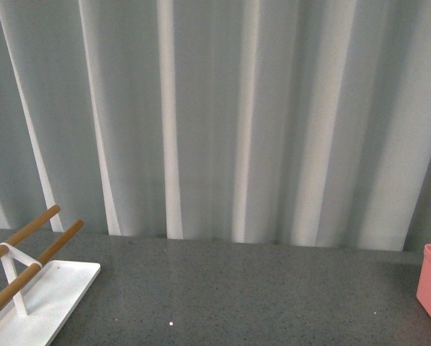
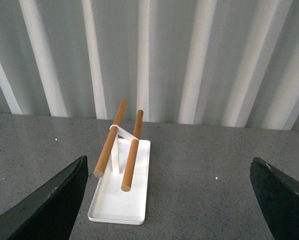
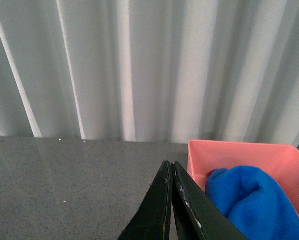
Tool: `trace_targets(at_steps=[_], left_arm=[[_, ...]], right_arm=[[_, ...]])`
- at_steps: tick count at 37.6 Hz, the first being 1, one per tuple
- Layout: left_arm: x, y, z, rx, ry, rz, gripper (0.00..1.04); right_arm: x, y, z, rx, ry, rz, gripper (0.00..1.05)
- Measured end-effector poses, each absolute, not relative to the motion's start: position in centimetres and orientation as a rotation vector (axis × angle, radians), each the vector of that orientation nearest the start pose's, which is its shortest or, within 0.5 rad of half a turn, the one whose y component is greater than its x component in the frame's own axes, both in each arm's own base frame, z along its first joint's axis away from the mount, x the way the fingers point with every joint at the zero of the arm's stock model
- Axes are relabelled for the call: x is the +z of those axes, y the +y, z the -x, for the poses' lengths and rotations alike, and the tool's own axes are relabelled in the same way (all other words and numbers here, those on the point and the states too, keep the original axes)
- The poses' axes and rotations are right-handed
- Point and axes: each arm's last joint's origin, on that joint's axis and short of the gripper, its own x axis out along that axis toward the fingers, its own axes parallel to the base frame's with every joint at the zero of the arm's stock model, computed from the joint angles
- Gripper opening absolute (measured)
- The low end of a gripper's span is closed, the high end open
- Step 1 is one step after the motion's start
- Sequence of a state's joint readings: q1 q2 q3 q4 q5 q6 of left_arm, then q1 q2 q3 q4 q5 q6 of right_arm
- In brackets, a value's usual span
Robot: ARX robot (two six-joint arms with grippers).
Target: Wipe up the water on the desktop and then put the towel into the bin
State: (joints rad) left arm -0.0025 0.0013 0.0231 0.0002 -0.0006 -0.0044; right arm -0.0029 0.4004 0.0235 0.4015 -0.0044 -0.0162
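Fingers (image 3: 189, 210) of the right gripper (image 3: 172, 200) lie pressed together, empty, just beside the near wall of the bin (image 3: 239, 152). The towel (image 3: 254, 200) sits bunched inside that bin, its long axis slanting from the near wall toward the far corner, rounded end nearest the gripper. In the left wrist view the left gripper (image 2: 169, 200) is spread wide, holding nothing, its two dark fingers (image 2: 49, 205) apart above the desktop (image 2: 204, 165). Between them, farther off, stands a white tray (image 2: 119, 205) with two wooden rods (image 2: 132, 160) whose length runs toward the pleated grey curtain (image 1: 223, 115). No writing or labels can be read.
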Motion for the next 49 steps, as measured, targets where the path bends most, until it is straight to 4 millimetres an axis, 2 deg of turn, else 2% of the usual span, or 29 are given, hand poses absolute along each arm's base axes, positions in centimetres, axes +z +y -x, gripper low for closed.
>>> trace_targets(at_steps=[22,26,32,35,44,49], left_arm=[[17.1,0.0,-9.6,-0.002,-0.022,0.004,0.98],[17.1,0.0,-9.6,-0.002,-0.022,0.004,0.98],[17.1,0.0,-9.6,-0.002,-0.022,0.004,0.98],[17.1,0.0,-9.6,-0.002,-0.022,0.004,0.98],[17.1,0.0,-9.6,-0.002,-0.022,0.004,0.98],[17.1,0.0,-9.6,-0.002,-0.022,0.004,0.98]], right_arm=[[17.4,0.0,-10.7,0.001,-0.026,0.011,0.03],[17.1,0.0,-9.7,-0.002,-0.014,0.010,0.03],[17.1,0.0,-9.7,-0.002,-0.019,0.010,0.03],[17.1,0.0,-9.7,-0.002,-0.019,0.010,0.16],[17.1,0.0,-9.7,-0.002,-0.019,0.010,0.69],[17.1,0.0,-9.7,-0.002,-0.019,0.010,0.89]])
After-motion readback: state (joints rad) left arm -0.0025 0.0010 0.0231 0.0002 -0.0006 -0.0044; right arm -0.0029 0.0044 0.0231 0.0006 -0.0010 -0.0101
